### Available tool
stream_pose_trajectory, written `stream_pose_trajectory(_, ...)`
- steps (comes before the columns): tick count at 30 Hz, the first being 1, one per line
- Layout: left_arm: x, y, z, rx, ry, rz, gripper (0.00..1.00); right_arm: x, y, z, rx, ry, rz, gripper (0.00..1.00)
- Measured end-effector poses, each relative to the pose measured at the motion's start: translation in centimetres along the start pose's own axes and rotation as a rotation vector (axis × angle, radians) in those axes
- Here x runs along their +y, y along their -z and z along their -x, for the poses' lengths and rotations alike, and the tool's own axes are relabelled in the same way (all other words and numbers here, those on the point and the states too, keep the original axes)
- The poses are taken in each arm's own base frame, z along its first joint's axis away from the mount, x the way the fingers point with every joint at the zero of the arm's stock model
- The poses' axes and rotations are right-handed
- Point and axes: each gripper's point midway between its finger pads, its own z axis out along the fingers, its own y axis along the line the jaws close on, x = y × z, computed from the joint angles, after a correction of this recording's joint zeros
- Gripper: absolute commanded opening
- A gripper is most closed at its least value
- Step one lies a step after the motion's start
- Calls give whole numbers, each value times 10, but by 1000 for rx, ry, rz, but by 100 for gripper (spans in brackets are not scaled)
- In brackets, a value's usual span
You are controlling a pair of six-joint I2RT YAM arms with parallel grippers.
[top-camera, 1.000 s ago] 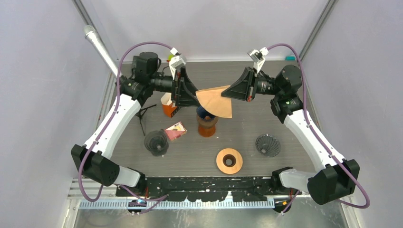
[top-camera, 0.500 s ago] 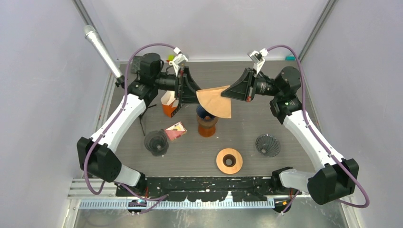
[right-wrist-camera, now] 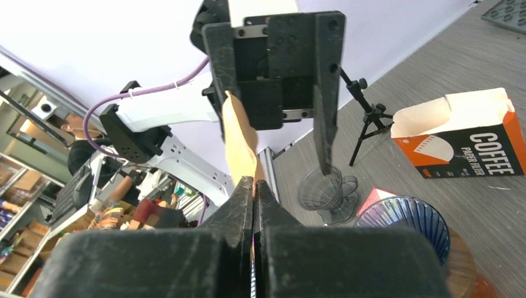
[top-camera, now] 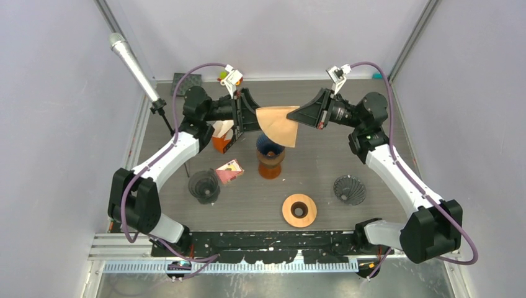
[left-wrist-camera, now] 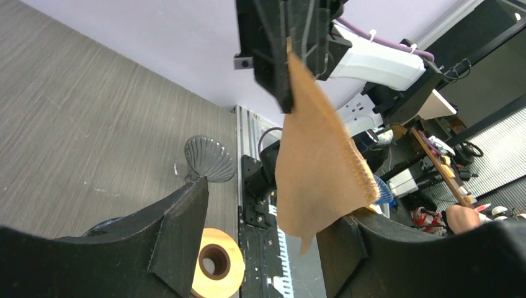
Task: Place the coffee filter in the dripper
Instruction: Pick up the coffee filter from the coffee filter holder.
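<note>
The brown paper coffee filter [top-camera: 279,125] hangs in the air above the blue dripper [top-camera: 270,148], which sits on a brown stand. My right gripper [top-camera: 293,116] is shut on the filter's right corner; in the right wrist view [right-wrist-camera: 253,183] the filter [right-wrist-camera: 239,143] rises edge-on from the closed jaws. My left gripper [top-camera: 254,118] is open at the filter's left edge. In the left wrist view [left-wrist-camera: 267,211] the filter [left-wrist-camera: 316,167] hangs between the spread fingers, its lower edge close to the right finger [left-wrist-camera: 347,242].
An orange filter box [top-camera: 220,136] stands left of the blue dripper, with a pink card [top-camera: 229,171] and a dark clear dripper [top-camera: 204,185] nearer. Another dark dripper [top-camera: 349,189] and a wooden ring [top-camera: 299,210] lie front right. A microphone stand [top-camera: 133,62] is far left.
Both grippers have moved slightly toward the back, with the filter still above the blue dripper. The left arm has swung its elbow in and turned its wrist.
</note>
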Motion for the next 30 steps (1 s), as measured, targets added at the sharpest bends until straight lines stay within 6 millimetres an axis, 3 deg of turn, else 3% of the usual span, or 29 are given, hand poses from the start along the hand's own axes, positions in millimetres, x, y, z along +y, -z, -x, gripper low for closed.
stream_pose_trajectory(8,-8,-7,7,-30,-9,-42,47,-19,-3,-1,-34,-45,-41,1)
stream_pose_trajectory(18,-6,-12,7,-60,5,-40,54,-28,-2,-1,-98,-68,-45,1)
stream_pose_trajectory(24,-1,-12,5,-74,15,-25,42,-25,-1,5,-132,-63,-27,0)
stream_pose_trajectory(30,-1,-12,6,-83,15,-20,24,-21,-1,10,-150,-57,-16,1)
